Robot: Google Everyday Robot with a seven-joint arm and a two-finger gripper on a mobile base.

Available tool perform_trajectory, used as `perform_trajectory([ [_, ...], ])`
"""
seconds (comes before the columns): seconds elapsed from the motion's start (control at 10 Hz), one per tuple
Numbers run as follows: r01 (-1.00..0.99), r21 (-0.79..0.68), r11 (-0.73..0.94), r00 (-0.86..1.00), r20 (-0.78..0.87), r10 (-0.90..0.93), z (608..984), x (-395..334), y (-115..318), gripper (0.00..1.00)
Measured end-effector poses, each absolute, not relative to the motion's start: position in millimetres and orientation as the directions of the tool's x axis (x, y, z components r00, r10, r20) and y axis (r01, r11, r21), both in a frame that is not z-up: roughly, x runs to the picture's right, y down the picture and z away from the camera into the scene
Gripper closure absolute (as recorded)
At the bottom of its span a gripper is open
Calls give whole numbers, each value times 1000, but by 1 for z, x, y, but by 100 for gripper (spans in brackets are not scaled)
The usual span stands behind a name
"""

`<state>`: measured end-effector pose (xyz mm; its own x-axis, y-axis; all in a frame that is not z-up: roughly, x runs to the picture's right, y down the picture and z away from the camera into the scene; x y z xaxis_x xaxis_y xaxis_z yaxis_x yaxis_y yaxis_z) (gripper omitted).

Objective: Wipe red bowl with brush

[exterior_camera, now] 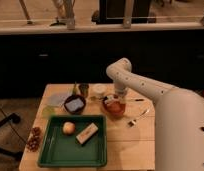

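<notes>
The red bowl (115, 108) sits on the wooden table (135, 145), right of centre, round and shallow with a lighter orange inside. My gripper (113, 99) hangs from the white arm (140, 85) right over the bowl's far rim. A small whitish thing at the gripper, likely the brush (110, 98), sits just above the bowl's inside. I cannot tell how the brush is held.
A maroon bowl (74, 104) with blue-grey contents stands left of the red bowl. A green tray (55, 152) in front holds a round yellow fruit (68, 128) and a tan block (87, 133). A metal fork (138, 118) lies right of the red bowl. A cup (84, 89) and a white lid (98, 90) stand behind.
</notes>
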<state>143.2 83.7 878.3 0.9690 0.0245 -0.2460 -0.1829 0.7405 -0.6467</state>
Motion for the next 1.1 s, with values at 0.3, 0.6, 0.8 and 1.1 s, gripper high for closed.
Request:
perform_trajectory([
  [0.3,-218,-659,719,959,-281,34,863,160,103,100],
  [0.6,-251,-656,712,948,-314,46,858,173,106,100],
  [0.8,-273,-648,711,940,-337,54,861,182,101,100],
  [1.1,-285,-645,709,934,-352,56,874,182,91,100],
])
